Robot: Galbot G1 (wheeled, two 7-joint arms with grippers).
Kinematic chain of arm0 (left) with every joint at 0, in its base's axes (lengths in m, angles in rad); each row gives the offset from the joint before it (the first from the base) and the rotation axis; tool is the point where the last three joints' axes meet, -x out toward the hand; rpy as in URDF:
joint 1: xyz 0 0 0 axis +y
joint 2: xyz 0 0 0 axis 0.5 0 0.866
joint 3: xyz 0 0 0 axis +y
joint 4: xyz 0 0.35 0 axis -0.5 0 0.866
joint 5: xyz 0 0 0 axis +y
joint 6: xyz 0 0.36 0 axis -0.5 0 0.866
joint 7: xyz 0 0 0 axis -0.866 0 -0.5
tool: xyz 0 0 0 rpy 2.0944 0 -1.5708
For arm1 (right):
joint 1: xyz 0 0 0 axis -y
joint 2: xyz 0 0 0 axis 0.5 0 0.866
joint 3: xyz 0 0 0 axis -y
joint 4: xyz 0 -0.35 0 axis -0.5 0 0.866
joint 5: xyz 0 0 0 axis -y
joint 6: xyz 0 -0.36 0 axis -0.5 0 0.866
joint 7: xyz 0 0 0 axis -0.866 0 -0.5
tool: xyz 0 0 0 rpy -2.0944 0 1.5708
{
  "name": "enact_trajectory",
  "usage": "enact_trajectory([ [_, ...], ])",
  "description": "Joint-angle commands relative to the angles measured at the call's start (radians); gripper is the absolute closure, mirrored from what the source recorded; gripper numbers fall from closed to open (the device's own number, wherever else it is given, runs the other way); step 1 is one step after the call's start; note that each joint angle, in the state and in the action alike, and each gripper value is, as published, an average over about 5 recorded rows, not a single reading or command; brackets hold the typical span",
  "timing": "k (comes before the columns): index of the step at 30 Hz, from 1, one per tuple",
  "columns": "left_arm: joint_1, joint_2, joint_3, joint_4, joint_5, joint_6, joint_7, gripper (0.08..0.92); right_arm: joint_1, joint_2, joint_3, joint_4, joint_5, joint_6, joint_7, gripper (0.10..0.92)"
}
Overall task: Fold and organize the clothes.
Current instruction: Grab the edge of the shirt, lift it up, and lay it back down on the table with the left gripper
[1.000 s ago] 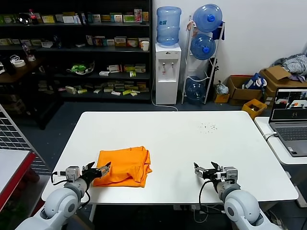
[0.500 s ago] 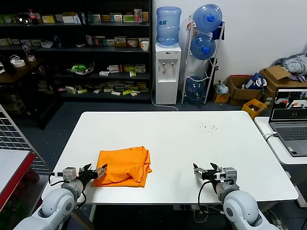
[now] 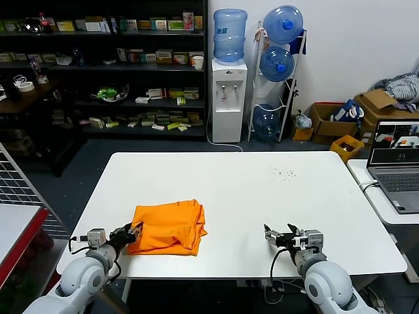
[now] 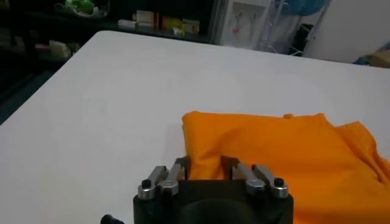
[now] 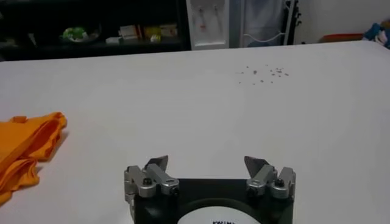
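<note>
Folded orange T-shirt [image 3: 169, 227], left claw [image 3: 133, 229] touching

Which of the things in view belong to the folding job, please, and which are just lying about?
Job:
orange T-shirt, folded
left hand, open at its left edge
right hand, open, apart from it

Lying about:
laptop
water dispenser
cardboard boxes

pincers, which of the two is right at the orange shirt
The left pincer, open at the near-left edge of the folded orange T-shirt. The right pincer, also open, sits over bare white table, well clear of the cloth.
</note>
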Motion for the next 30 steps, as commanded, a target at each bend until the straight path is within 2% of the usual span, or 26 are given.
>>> enact_trajectory([
  [1,0.004,-0.003,-0.002,0.002,-0.004,-0.005,0.003,0.614,0.000,0.001,0.000,-0.002,0.000,0.002,0.001,0.203],
  [10,0.011,-0.024,-0.013,-0.039,-0.006,-0.009,-0.010,0.866,0.000,0.005,0.000,-0.006,-0.001,0.005,0.002,0.203],
  [14,0.029,-0.006,-0.031,-0.147,-0.002,0.011,-0.057,0.907,0.002,0.003,0.000,-0.008,-0.001,0.007,0.001,0.203],
  [17,0.046,0.047,-0.043,-0.257,-0.013,0.049,-0.111,0.907,0.005,0.002,0.000,-0.013,-0.002,0.013,-0.002,0.203],
  [22,0.061,0.185,-0.069,-0.395,-0.111,0.105,-0.202,0.907,0.014,0.005,-0.006,-0.027,-0.013,0.026,-0.015,0.203],
  [26,0.072,0.297,-0.091,-0.439,-0.180,0.125,-0.246,0.907,0.023,0.004,-0.013,-0.036,-0.019,0.038,-0.026,0.203],
  [30,0.081,0.397,-0.112,-0.433,-0.247,0.141,-0.276,0.907,0.033,-0.001,-0.015,-0.039,-0.024,0.051,-0.036,0.203],
])
